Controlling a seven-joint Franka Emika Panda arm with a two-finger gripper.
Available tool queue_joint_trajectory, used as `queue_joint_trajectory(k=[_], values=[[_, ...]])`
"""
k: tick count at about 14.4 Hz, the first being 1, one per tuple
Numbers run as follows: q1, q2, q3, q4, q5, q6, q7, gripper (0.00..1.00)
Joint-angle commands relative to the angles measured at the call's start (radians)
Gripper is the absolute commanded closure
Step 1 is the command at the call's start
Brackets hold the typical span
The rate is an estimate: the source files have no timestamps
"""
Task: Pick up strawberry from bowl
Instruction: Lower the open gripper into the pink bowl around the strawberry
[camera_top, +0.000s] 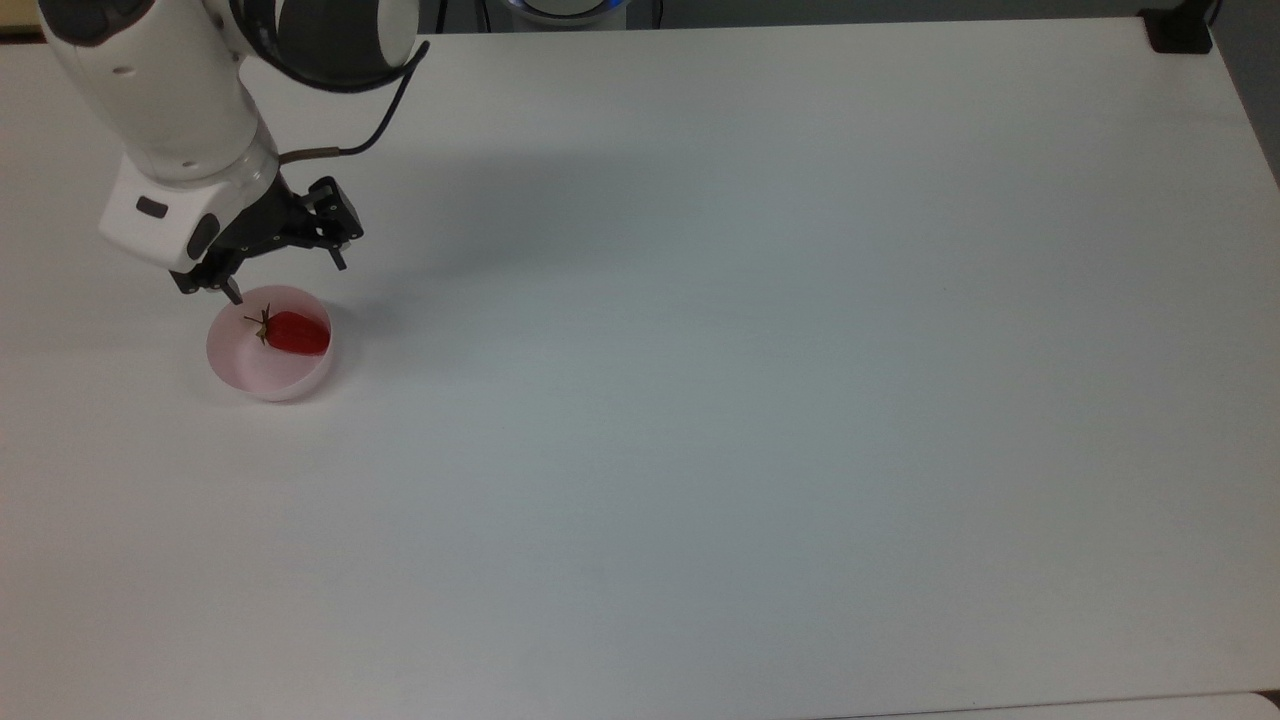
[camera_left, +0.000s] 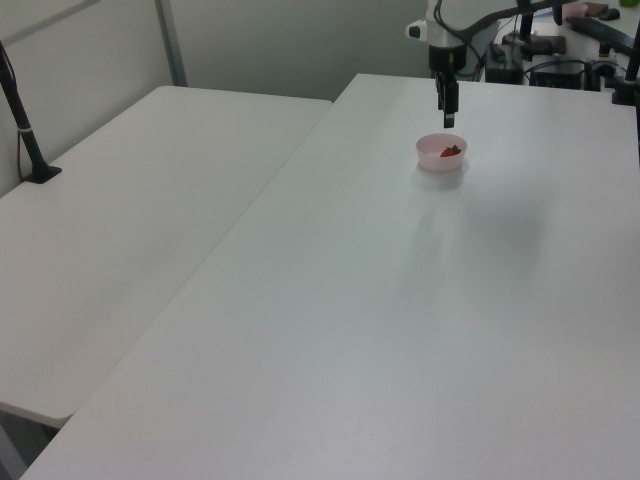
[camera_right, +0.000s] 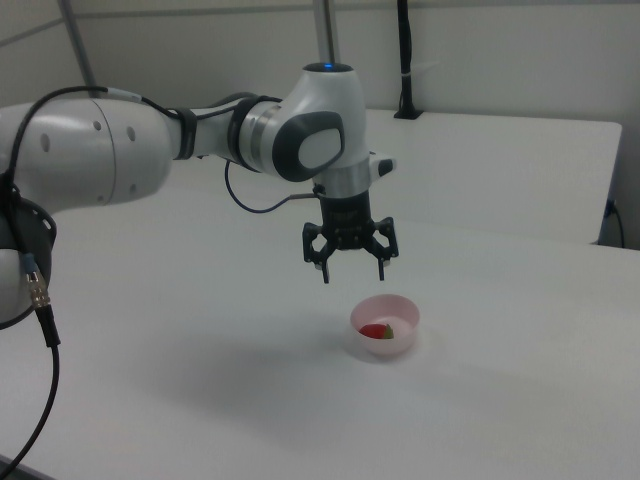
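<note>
- Top view, upper left: claw (camera_top: 287, 279) spread open, empty, above pink bowl (camera_top: 243, 362) holding strawberry (camera_top: 296, 333) on white tabletop (camera_top: 760, 380).
- Left view, upper right: claw (camera_left: 449, 121) over bowl (camera_left: 431, 157).
- Right view, centre: open claw (camera_right: 353, 274) above strawberry (camera_right: 377, 331).

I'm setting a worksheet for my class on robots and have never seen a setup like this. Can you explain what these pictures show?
It is one moment seen by three cameras: one from above, two from the sides. The white jointed machine is a robot arm; its black gripper has two fingers, spread open and holding nothing. It hangs above a white table, close to a small pink bowl. In the bowl lies a red strawberry with a dark leafy stem, untouched. The right view shows the gripper clear above the bowl, a little toward the right view's left.
</note>
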Motion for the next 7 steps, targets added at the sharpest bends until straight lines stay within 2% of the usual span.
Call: queue_joint_trajectory(k=[1,4,7], values=[[-0.022,0.035,-0.003,0.019,0.011,0.048,-0.104,0.21],[-0.033,0.058,-0.004,0.019,-0.008,0.08,-0.13,0.37],[-0.033,0.087,-0.004,0.019,-0.044,0.106,-0.14,0.36]])
